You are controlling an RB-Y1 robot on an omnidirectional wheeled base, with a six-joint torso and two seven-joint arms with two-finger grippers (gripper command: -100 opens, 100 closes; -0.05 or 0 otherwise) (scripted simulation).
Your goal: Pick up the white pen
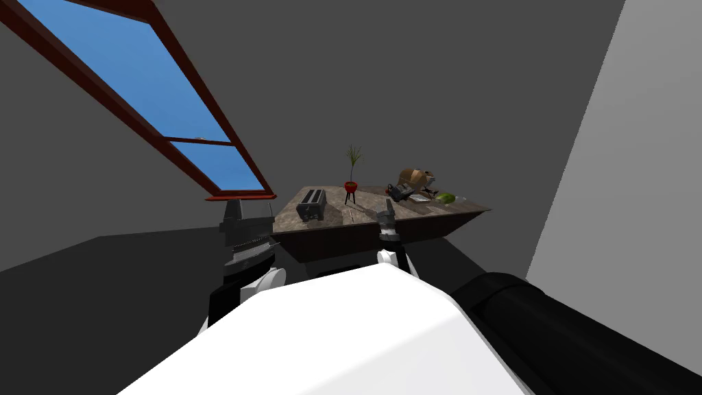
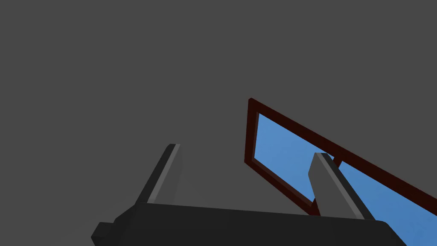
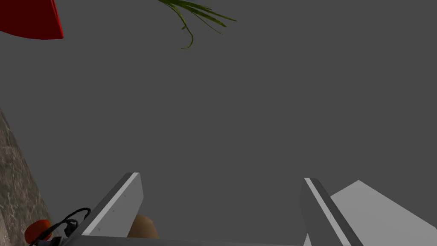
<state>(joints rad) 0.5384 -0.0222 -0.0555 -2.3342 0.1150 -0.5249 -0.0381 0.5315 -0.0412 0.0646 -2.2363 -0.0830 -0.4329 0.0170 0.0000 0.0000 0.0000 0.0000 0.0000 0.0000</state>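
Note:
A thin pale pen (image 1: 351,215) lies on the mottled brown table (image 1: 439,214), between the toaster and my right gripper. My right gripper (image 1: 389,206) is raised over the table's near edge, just right of the pen, fingers pointing up and away. In the right wrist view the right gripper (image 3: 222,177) stands open with nothing between its fingers, aimed at the grey wall above the table. My left gripper (image 1: 251,208) is held up left of the table's corner. Its own view shows the left gripper (image 2: 246,150) open and empty.
On the table stand a dark toaster (image 1: 311,204), a plant in a red pot (image 1: 350,186), a brown object (image 1: 415,178), a green item (image 1: 445,197) and black clutter with a red part (image 3: 38,228). A lighter wall rises at the right.

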